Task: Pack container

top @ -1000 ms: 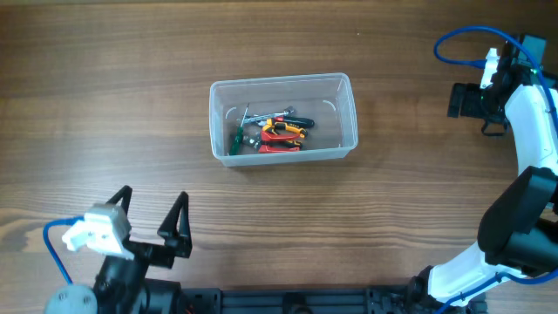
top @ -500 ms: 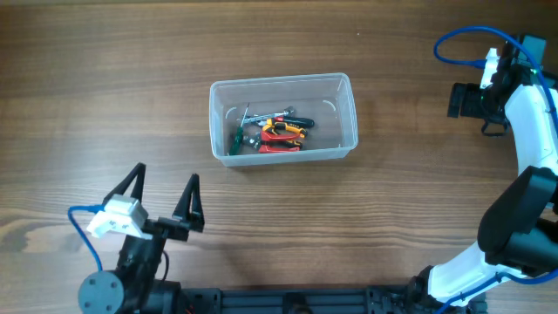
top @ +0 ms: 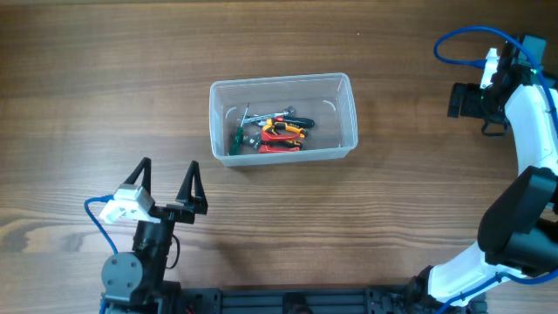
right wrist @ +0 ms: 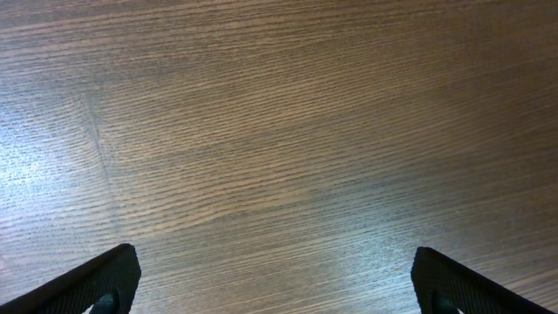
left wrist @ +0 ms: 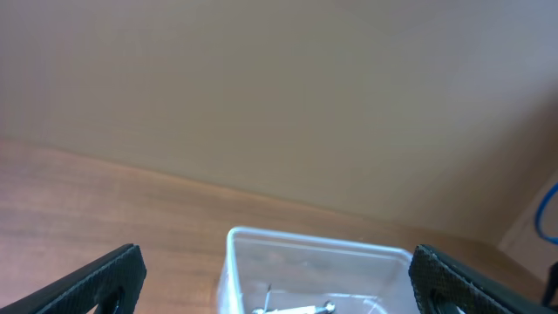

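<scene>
While left gripper [top: 168, 167], right gripper [right wrist: 275, 266] gape, container [top: 281, 81] on wood-grain table [top: 105, 78]; beige wall [left wrist: 261, 78].

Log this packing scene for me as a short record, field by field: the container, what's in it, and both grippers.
container: clear plastic tub, upright, open top, mid-table
contents: hand tools piled inside on its floor
left gripper: open, empty, short of the container, not touching it
right gripper: open, empty, over bare wood at the far right
surface: wooden table
</scene>
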### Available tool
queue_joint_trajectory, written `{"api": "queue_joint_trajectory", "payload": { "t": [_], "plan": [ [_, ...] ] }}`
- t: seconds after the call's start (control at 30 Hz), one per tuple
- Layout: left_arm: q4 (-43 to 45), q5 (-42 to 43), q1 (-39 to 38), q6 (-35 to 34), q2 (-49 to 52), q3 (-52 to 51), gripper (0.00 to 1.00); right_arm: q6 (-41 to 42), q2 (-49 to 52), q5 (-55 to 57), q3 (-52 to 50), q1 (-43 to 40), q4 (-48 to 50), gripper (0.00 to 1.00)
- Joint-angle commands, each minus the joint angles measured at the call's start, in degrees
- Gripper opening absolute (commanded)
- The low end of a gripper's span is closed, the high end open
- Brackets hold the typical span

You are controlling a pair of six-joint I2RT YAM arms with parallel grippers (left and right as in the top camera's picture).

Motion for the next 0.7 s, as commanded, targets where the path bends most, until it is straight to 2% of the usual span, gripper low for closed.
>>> {"api": "queue_joint_trajectory", "payload": {
  "t": [0.0, 0.3, 0.5, 0.67],
  "plan": [
    [0.42, -1.66, 0.42, 1.27, -0.63, -2.40, 1.00, 0.24, 0.07, 1.03, -0.04, 0.02, 0.13, 1.00],
    [0.42, -2.10, 0.42, 3.87, -0.63, -4.85, 1.00, 0.24, 0.07, 1.03, -0.04, 0.02, 0.13, 1.00],
    [5.05, -2.56, 0.42, 4.26, -0.63, -8.00, 1.00, 0.24, 0.07, 1.03, -0.04, 0.02, 0.13, 1.00],
    [5.09, -2.99, 0.42, 4.26, -0.63, -8.02, 1.00, 0.22, 0.07, 1.03, -0.04, 0.02, 0.13, 1.00]
  ]
}}
